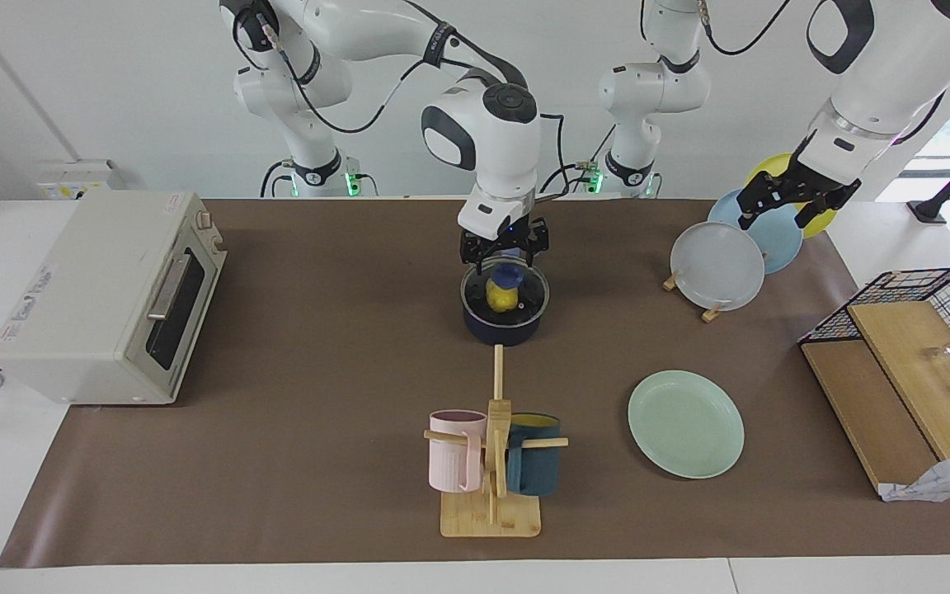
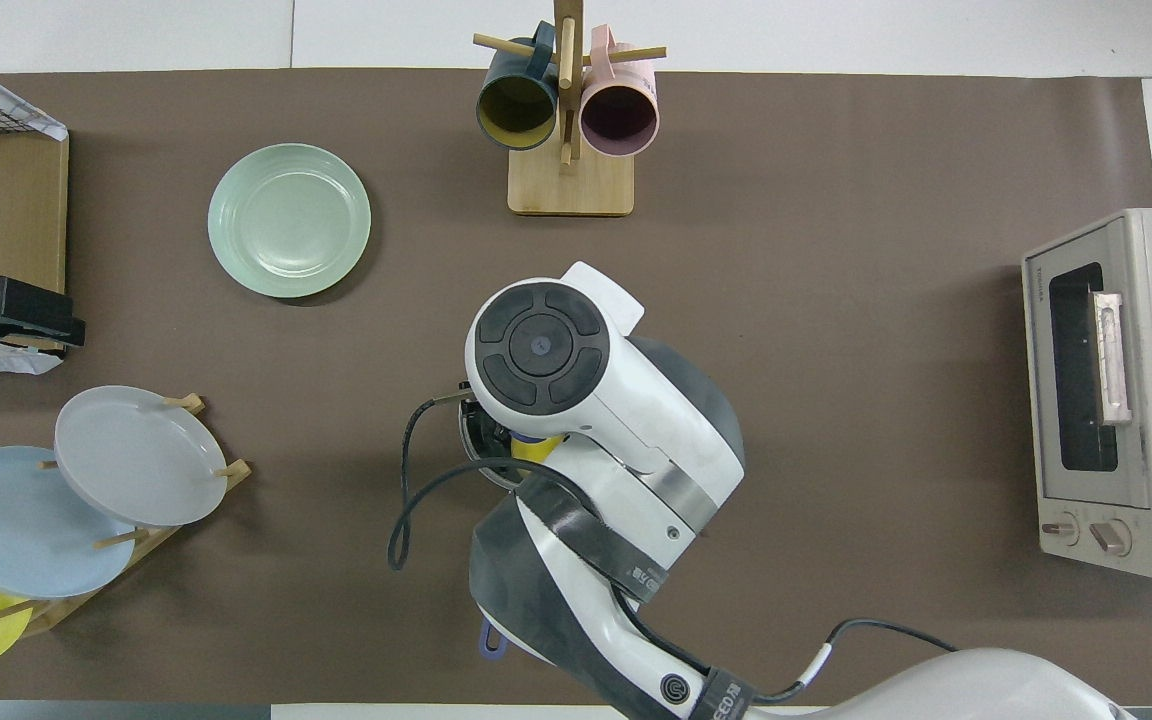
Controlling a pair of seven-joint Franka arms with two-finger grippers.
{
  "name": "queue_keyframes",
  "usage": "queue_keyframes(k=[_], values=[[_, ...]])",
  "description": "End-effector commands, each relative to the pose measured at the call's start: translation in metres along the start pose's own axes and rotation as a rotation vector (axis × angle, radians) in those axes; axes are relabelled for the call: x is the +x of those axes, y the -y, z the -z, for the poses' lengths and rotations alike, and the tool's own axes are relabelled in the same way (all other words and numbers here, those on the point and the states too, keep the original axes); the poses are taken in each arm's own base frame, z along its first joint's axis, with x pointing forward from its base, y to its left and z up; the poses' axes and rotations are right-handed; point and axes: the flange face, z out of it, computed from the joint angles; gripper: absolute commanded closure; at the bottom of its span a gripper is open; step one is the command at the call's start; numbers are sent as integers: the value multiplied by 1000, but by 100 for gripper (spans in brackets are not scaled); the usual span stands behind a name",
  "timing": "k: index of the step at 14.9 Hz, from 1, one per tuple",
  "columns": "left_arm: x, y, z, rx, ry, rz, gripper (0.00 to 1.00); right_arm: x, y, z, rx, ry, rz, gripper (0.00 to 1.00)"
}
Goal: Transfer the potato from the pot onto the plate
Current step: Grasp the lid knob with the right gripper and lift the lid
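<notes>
The dark navy pot (image 1: 501, 328) stands mid-table under a glass lid (image 1: 528, 299) with a blue knob (image 1: 510, 274). Through the lid shows the yellow potato (image 1: 498, 299). My right gripper (image 1: 505, 257) hangs open just above the knob, fingers pointing down, holding nothing. In the overhead view the right arm covers most of the pot; only a strip of the potato (image 2: 536, 447) shows. The mint-green plate (image 1: 685, 422) (image 2: 289, 220) lies bare, farther from the robots, toward the left arm's end. My left gripper (image 1: 784, 213) waits open over the plate rack.
A rack (image 1: 717, 266) with grey, blue and yellow plates stands near the left arm. A mug stand (image 1: 491, 462) with pink and teal mugs is farther out than the pot. A toaster oven (image 1: 104, 297) fills the right arm's end; a wire basket (image 1: 920, 322) with boards fills the other.
</notes>
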Motion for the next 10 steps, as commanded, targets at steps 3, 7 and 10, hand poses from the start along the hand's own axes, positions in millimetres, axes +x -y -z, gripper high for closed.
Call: queue_keyframes(k=[3,7,10], values=[[-8,2,1,14,0,12,0,-13,3,-14,-41,-40,33,5],[-9,2,1,14,1,12,0,-17,3,-24,-31,-71,52,5],[-9,2,1,14,1,11,0,-17,6,-34,-32,-77,61,7]])
